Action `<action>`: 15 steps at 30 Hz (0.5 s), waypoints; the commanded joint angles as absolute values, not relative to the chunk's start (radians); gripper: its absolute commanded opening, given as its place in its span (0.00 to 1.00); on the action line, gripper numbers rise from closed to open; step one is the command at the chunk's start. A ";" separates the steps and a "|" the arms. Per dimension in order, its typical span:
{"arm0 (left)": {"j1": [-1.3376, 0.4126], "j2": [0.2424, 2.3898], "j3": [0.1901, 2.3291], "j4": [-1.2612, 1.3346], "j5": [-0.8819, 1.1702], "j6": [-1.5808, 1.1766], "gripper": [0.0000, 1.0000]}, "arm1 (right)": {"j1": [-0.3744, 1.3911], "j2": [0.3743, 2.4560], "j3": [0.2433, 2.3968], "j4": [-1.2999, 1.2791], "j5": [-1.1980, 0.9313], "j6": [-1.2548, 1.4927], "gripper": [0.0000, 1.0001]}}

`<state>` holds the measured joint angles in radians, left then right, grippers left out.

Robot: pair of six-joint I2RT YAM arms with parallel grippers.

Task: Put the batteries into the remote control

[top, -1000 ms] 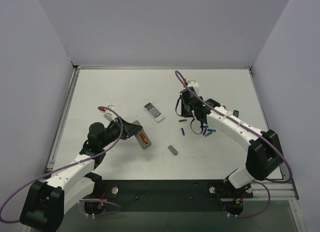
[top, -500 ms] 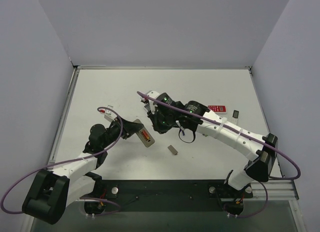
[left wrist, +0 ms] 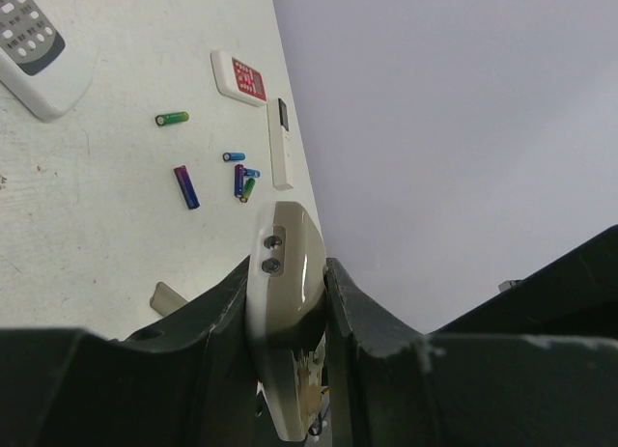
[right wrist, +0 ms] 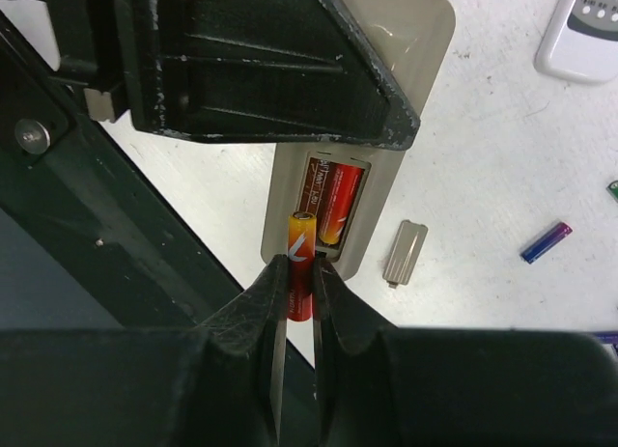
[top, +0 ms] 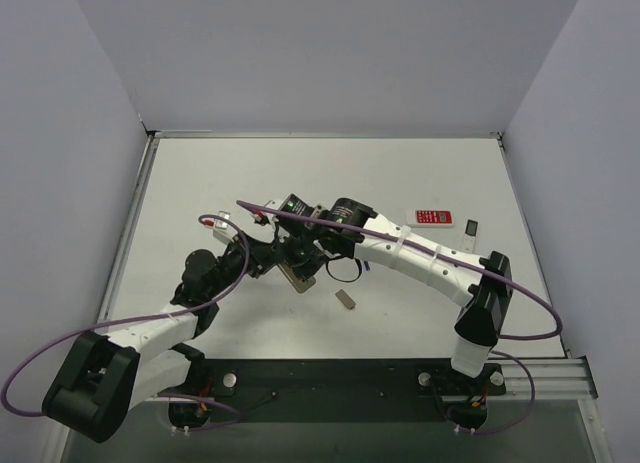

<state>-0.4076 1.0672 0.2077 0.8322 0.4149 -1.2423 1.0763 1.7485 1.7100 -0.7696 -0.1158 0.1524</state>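
The left gripper (left wrist: 286, 317) is clenched on the remote control (right wrist: 386, 191), which sits left of the table's centre. Its tan back faces up and its long axis runs far-left to near-right. A red battery (right wrist: 340, 201) lies lengthwise in the open bay. The right gripper (right wrist: 297, 278) grasps a second battery (right wrist: 300, 249), parallel to the first at the bay's end, with its yellow-orange tip pointing into the bay.

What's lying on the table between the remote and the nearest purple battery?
A small grey cover plate, lying flat; the right wrist view shows it.

bright even light, faint soft shadows, wrist-view foregrounds dark, slightly blurred
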 commanded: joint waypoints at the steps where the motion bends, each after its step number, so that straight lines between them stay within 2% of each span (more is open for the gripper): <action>1: -0.422 1.084 0.206 0.959 0.387 -1.270 0.00 | 1.085 1.766 1.758 -0.853 -0.083 0.155 0.00; 15: -0.448 1.101 0.184 1.026 0.357 -1.330 0.00 | 1.083 1.824 1.787 -0.880 -0.064 0.167 0.03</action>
